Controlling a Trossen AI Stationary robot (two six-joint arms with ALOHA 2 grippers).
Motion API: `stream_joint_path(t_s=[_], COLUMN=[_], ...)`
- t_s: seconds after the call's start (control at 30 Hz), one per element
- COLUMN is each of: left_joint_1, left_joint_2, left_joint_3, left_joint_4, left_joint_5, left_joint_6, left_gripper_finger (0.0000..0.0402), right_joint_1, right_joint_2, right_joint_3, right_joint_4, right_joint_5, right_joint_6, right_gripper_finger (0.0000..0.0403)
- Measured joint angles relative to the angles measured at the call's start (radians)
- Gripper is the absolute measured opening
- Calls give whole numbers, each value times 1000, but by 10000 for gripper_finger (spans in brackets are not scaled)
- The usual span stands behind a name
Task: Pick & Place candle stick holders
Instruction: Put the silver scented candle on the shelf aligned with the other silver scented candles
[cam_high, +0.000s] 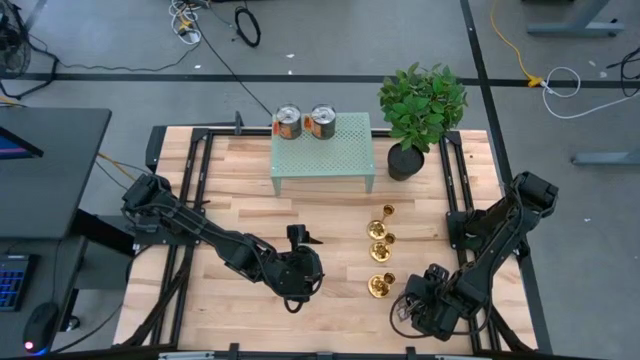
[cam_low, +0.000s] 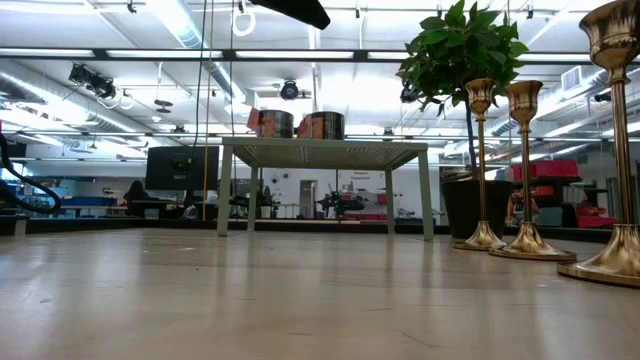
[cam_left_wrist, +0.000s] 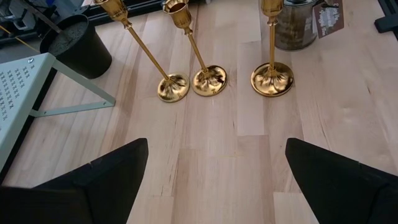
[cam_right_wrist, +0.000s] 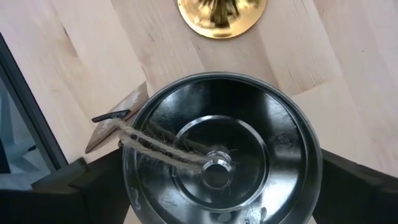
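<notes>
Three gold candle stick holders stand upright on their round bases in a row on the wooden table: far (cam_high: 386, 212), middle (cam_high: 380, 245) and near (cam_high: 380, 286). They also show in the left wrist view, by their bases (cam_left_wrist: 172, 88) (cam_left_wrist: 209, 81) (cam_left_wrist: 272, 79). My left gripper (cam_high: 305, 238) is open and empty, left of the row and facing it (cam_left_wrist: 217, 162). My right gripper (cam_high: 418, 305) is open near the table's front edge. It points down with its fingers either side of a silver tin can (cam_right_wrist: 217, 162) that carries twine and a tag. The can hides the fingertips.
A pale green perforated stand (cam_high: 320, 155) at the back carries two labelled tin cans (cam_high: 288, 122) (cam_high: 322, 121). A potted plant (cam_high: 420, 105) stands to its right. The can under my right gripper stands just right of the near holder (cam_left_wrist: 297, 28).
</notes>
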Motion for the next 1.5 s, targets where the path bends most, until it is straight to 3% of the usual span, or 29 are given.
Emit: stream_joint_path(t_s=[0.23, 0.97, 1.5], left_joint_1=[0, 0, 0], left_joint_2=[0, 0, 0], left_joint_3=[0, 0, 0], left_joint_4=[0, 0, 0], left_joint_5=[0, 0, 0], left_joint_6=[0, 0, 0], left_gripper_finger=[390, 390, 390], right_joint_1=[1, 53, 151], right_joint_2=[-1, -79, -124], right_joint_3=[1, 6, 338], right_joint_4=[6, -56, -649], right_joint_5=[13, 54, 430], right_joint_6=[8, 126, 287], right_gripper_finger=[335, 335, 335])
